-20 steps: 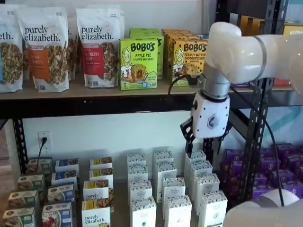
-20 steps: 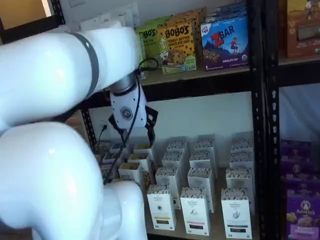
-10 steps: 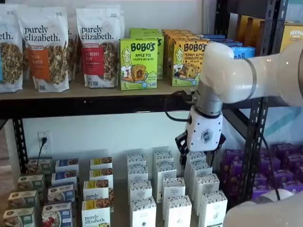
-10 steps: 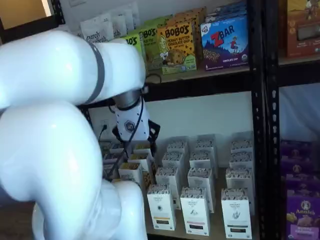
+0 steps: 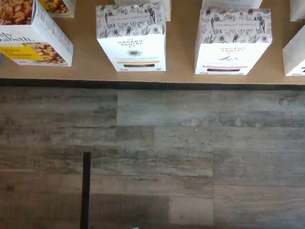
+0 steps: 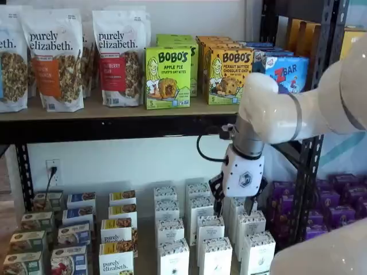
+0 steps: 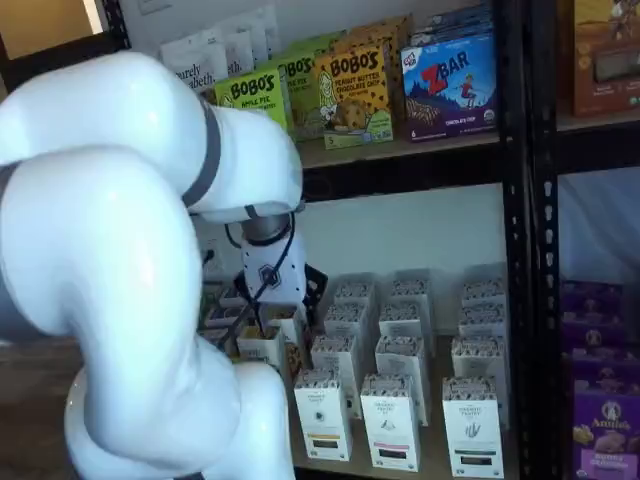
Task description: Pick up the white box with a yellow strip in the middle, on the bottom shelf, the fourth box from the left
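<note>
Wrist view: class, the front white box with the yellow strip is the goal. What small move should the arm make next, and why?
Probably shift the hand forward until it lines up over the white box, before any descent. The hand is open and empty, hanging over the floor in front of the bottom shelf. In the wrist view that box sits off-centre, so going down now would likely miss it.

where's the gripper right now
In a shelf view the gripper hangs below the upper shelf board, in front of the rows of white cartons on the bottom shelf, left of the purple boxes.
</note>
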